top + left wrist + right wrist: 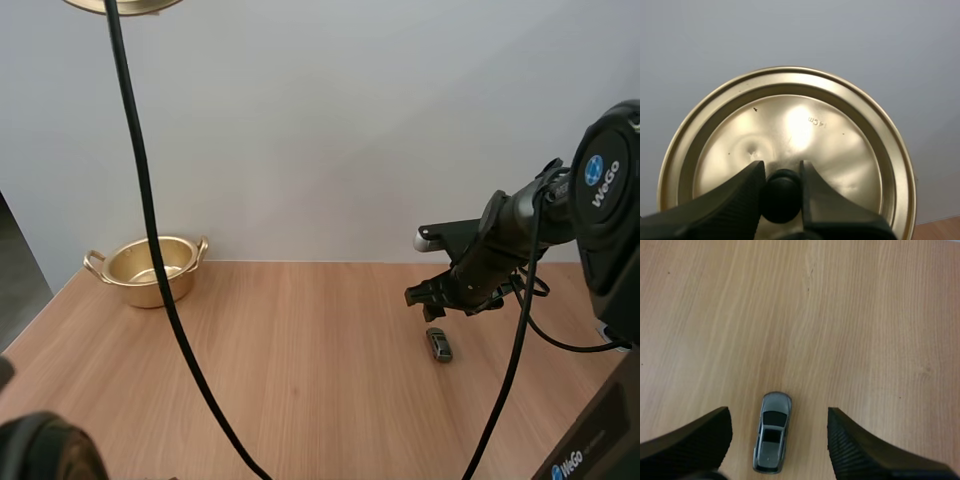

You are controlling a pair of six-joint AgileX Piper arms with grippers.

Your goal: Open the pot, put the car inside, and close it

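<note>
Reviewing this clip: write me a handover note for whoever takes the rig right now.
Left tool: shut on the round golden metal lid by its black knob, raised away from the golden two-handled pot.
Right tool: open above the small grey toy car, not touching it.
Pot: open, far left on the wooden table; car lies at the right.
Done: pot opened. Left: grasp car, put it in pot, replace lid.

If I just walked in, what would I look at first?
Probably the shiny gold lid, pinched by its black knob in the left gripper and held up in the air. Next, the tiny grey car on the wooden table, just below the open right gripper. The gold pot sits open at the table's far left.
</note>
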